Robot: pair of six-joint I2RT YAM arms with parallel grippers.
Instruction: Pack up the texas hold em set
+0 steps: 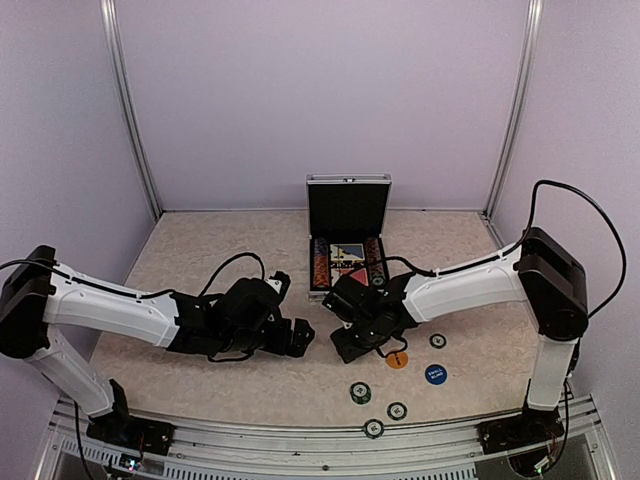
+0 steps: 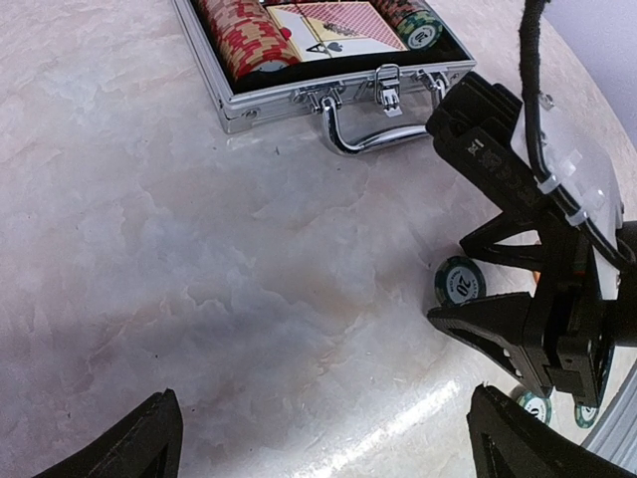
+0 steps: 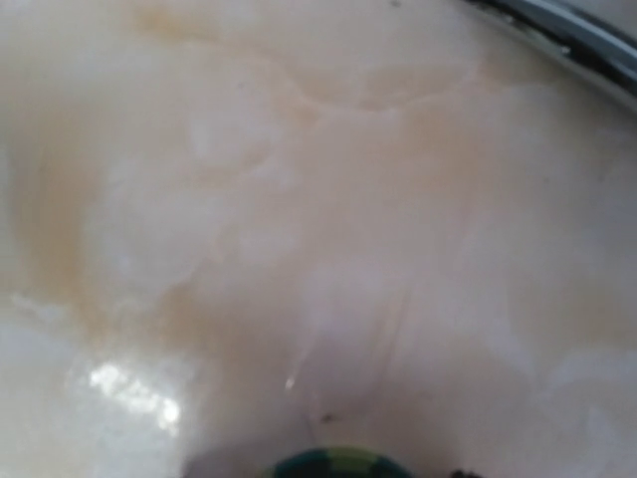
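We see the table [image 1: 200, 260] carrying the case [image 1: 347, 205] at twelve o'clock. Its lid stands upright and its tray lies open toward the arms, which we judge leaves room to drop pieces in from the front. The red chips [image 2: 244, 40] and the cards [image 2: 328, 30] already lie in the tray.

The left arm [image 1: 110, 305] reaches in low from eight o'clock and stretches toward the table's centre. The right arm [image 1: 460, 280] comes from four o'clock, its forearm running toward nine and its wrist bent down to the tabletop just in front of the case.

The left gripper [image 1: 300, 335] points toward three o'clock, facing its partner. Its fingers are spread wide with nothing between them, so we take it to be waiting its turn. The right gripper [image 1: 345, 348] sits low on the table with its jaws on either side of one chip [image 2: 463, 281]. We read this as the pick-up of that piece, but we cannot tell whether the jaws are pressing on it or only standing around it.

The rest of the set lies between four and six o'clock. The orange disc [image 1: 397, 359] is there with the blue disc [image 1: 436, 375] near it, and the loose chips [image 1: 360, 392] are scattered toward the front rail, all within the right arm's reach.
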